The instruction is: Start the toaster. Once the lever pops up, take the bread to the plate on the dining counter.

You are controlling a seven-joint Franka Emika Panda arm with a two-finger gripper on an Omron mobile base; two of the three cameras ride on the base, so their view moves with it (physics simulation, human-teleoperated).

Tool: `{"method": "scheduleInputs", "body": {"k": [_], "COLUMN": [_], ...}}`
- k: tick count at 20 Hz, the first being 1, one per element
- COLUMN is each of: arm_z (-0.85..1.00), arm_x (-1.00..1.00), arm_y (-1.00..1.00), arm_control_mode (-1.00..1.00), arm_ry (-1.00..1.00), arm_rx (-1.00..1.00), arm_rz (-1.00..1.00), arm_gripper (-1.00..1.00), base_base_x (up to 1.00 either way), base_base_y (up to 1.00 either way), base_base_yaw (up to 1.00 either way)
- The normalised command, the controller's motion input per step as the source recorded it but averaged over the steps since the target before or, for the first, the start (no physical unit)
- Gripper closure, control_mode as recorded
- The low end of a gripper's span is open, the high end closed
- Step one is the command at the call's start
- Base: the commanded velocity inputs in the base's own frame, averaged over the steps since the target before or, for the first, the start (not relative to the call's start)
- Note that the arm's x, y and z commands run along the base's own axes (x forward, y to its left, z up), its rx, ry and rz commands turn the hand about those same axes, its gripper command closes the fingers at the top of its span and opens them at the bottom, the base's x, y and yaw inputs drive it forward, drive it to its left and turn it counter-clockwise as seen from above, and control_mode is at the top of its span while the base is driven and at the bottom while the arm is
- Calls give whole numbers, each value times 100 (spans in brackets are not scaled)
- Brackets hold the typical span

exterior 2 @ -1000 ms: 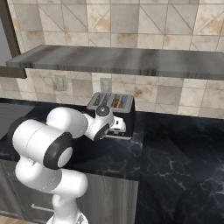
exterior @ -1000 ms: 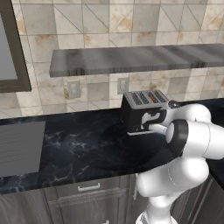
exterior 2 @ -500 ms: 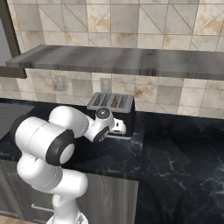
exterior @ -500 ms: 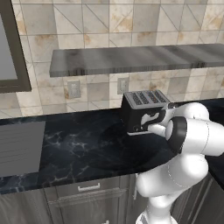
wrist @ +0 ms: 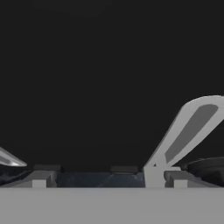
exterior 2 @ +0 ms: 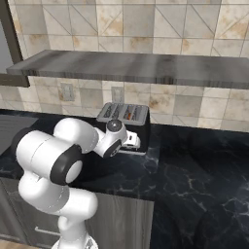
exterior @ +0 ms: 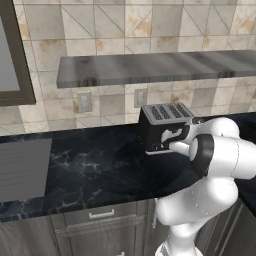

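My own forearm hides part of the toaster [exterior: 162, 127] front in both base views. In the hand view its black wall sits so close that its edges are cut off, and one pale lever [wrist: 192, 127] runs off at 3 o'clock. My gripper [exterior 2: 130, 141] jaws stand open.

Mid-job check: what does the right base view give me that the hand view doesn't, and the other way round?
Right base view alone: the toaster's silver slotted top with something orange-brown in one slot, the shelf above, the wall outlets, and the arm reaching to the toaster's front. Hand view alone: a close look at a pale lever against the toaster's black face. Both share the toaster and the black marble countertop.
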Motion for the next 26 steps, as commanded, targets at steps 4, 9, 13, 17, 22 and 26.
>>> {"method": "scheduleInputs", "body": {"k": [4, 9, 13, 17, 22, 26], "arm_z": [0, 10, 14, 19, 23, 35], "arm_x": [0, 0, -3, -6, -15, -20], "arm_y": [0, 0, 0, 0, 0, 0], "arm_control_mode": [-100, -100, -100, -100, -100, -100], "arm_ry": [0, -2, -8, -11, -9, -4], "arm_rx": [0, 0, 0, 0, 0, 0], "arm_rz": [0, 0, 0, 0, 0, 0], "arm_gripper": [-100, -100, -100, -100, -100, -100], "base_base_x": [0, 0, 0, 0, 0, 0], "base_base_y": [0, 0, 0, 0, 0, 0], "base_base_yaw": [0, 0, 0, 0, 0, 0]}}
